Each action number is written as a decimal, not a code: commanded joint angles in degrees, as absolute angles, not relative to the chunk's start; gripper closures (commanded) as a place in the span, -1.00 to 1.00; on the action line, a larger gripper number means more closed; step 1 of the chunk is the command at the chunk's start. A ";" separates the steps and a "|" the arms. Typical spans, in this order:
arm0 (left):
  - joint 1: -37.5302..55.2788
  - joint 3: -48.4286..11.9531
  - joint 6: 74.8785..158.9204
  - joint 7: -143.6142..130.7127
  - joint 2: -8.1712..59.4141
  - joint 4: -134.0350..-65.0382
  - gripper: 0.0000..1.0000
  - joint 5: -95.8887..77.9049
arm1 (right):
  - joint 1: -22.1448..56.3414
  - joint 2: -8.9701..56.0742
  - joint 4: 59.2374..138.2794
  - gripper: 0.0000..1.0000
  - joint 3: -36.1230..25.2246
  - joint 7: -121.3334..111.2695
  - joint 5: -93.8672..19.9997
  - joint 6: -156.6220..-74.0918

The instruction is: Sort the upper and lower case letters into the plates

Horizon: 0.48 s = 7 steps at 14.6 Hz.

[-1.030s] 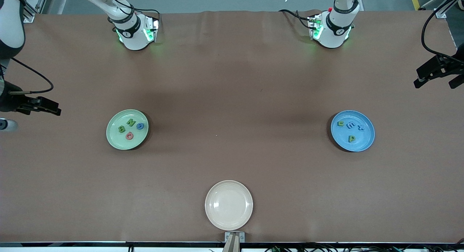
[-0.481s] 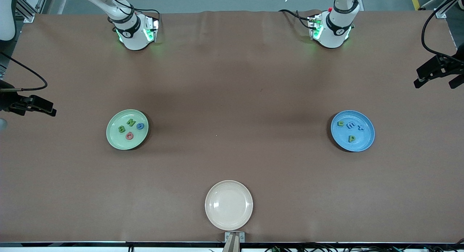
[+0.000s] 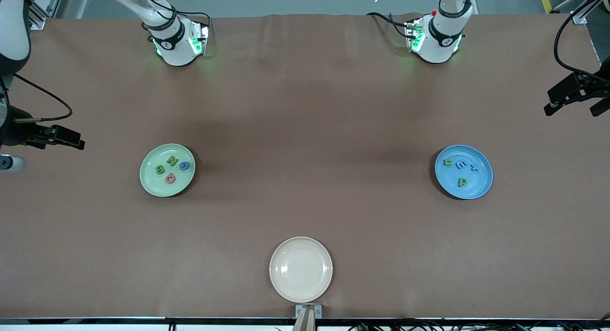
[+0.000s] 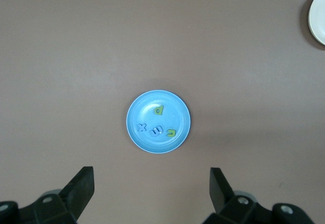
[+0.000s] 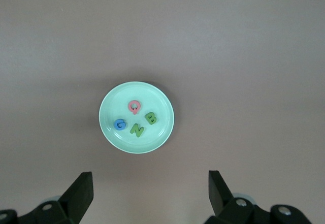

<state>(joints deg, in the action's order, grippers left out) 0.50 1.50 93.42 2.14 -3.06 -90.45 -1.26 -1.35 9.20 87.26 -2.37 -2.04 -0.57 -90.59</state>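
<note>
Below my spread right end effector (image 5: 147, 196) sits the green plate (image 5: 109, 130) with four letters; my left end effector (image 4: 151, 191), also spread, hangs over the blue plate (image 4: 177, 138).

You have two glossy white round-bodied arms, each base ringed by a black band with a small white mark and lit green at the sides. Black cables run from both bases; the left base (image 3: 441, 35) shows a red button, the right base (image 3: 174, 38) none. Matte black wedge-shaped fingers (image 4: 81, 188) show silver screws.
</note>
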 commanded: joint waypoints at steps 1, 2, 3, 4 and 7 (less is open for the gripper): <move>0.53 1.49 92.29 2.37 -3.16 -89.56 -0.99 -1.85 | -1.32 4.32 92.53 -1.00 -1.93 -1.76 0.70 -91.14; 0.53 1.49 92.29 2.37 -3.16 -89.56 -0.99 -1.93 | -1.41 2.74 93.68 -1.00 -1.93 -1.76 0.62 -91.14; 0.53 1.49 92.29 2.37 -3.16 -89.56 -0.99 -1.93 | -1.41 1.51 94.30 -1.00 -1.93 -1.76 0.62 -90.88; 0.53 1.49 92.29 2.46 -3.16 -89.56 -0.99 -1.93 | -1.32 -0.07 95.09 -1.00 -1.93 -1.76 0.62 -90.88; 0.53 1.49 92.29 2.46 -3.16 -89.56 -0.99 -1.93 | -1.49 -4.12 97.81 -1.00 -1.93 -1.67 0.62 -90.61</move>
